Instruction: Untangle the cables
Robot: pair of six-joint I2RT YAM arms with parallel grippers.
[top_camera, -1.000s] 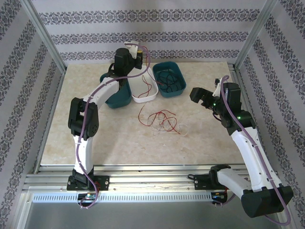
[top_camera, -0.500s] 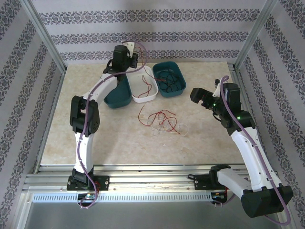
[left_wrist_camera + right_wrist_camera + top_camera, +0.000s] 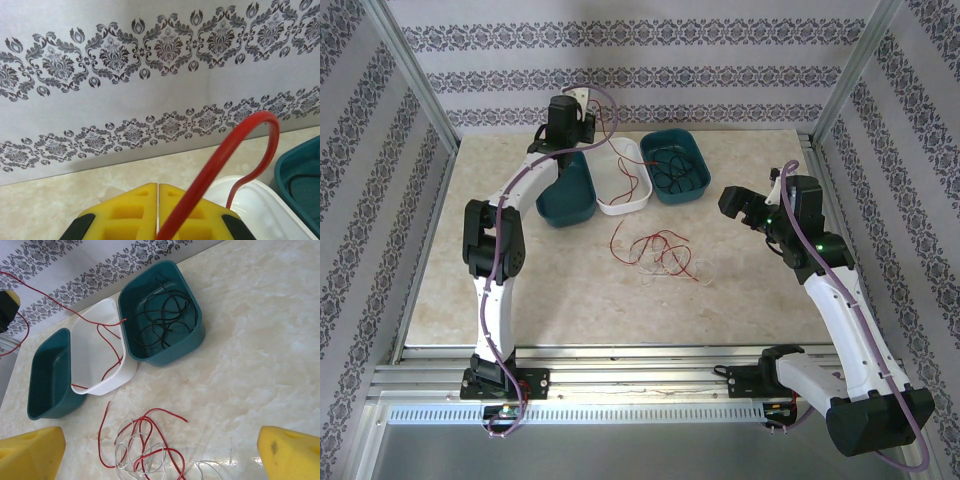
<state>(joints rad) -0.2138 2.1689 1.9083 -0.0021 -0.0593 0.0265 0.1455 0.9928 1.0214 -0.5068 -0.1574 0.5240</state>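
Grey wallpaper [image 3: 720, 80] with bands of dark damask ornament closes in a pale marble-look counter [image 3: 550, 280]. Three bins stand side by side at its far edge: a teal bin [image 3: 570, 205] on the left, a white bin [image 3: 625, 207] in the middle and a second teal bin [image 3: 706, 175] on the right.

The left end effector [image 3: 158, 195] is raised near the back wall, above the far end of the left teal bin. Its yellow fingers [image 3: 125, 215] are pressed together and pinch a red cable [image 3: 220, 160]. From the grip the cable rises, bends over in a loop and runs down across the top of the white bin to the rim of the right teal bin, where its end lies.

Coils of black cables [image 3: 165, 322] lie inside the right teal bin. A loose tangle of red and white cables [image 3: 655, 252] lies on the open counter in front of the bins, well apart from both arms.

The right end effector [image 3: 748, 208] hangs above the right side of the counter, facing the bins. Its fingers [image 3: 30, 452] are spread wide and hold nothing, with the tangle below and between them in the right wrist view.
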